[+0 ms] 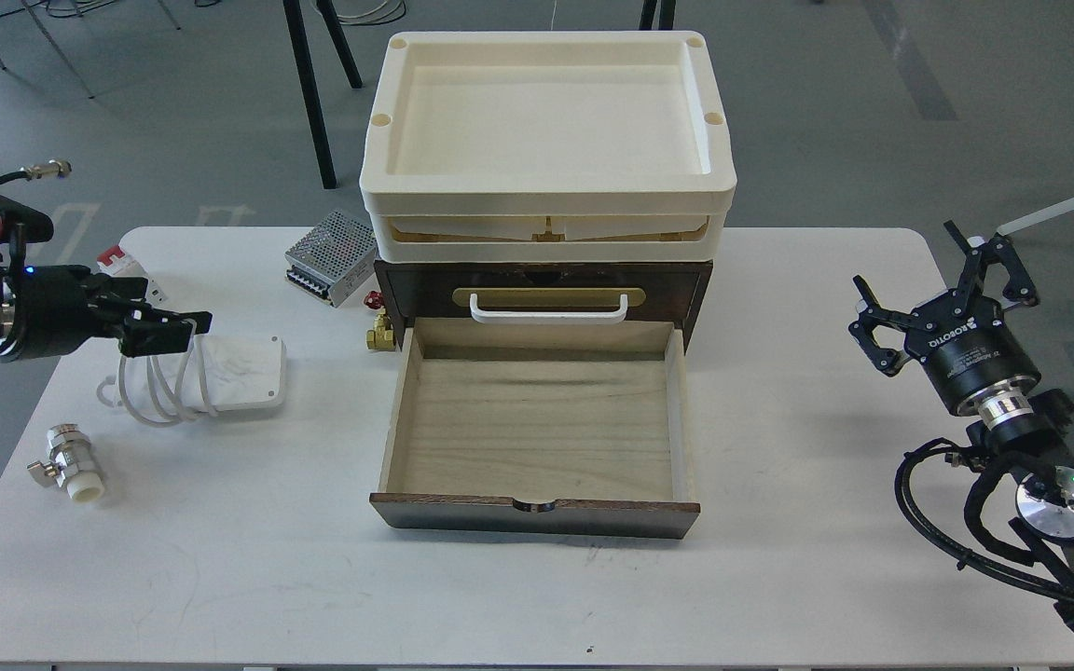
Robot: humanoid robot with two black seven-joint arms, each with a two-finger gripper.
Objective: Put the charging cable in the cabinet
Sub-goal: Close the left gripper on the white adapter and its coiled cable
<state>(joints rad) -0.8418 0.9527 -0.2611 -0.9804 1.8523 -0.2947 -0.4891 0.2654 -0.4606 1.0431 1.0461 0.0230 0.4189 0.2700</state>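
The charging cable (239, 373), a flat white adapter block with white cord looped around its left end, lies on the table left of the cabinet. The cabinet (697, 289) is dark brown, with cream trays (546, 121) stacked on top and a white handle (548, 312). Its pale wood drawer (537, 429) is pulled out and empty. My left gripper (169, 331) reaches in from the left, over the cable's coiled end. It is seen side-on, so its fingers cannot be told apart. My right gripper (933, 284) is open and empty above the table's right edge.
A perforated grey power-supply box (332, 256) and a red-and-white breaker (131, 270) lie at the back left. A small brass valve (378, 334) sits by the cabinet's left side. A metal valve (66, 461) lies at the front left of the white table (779, 578).
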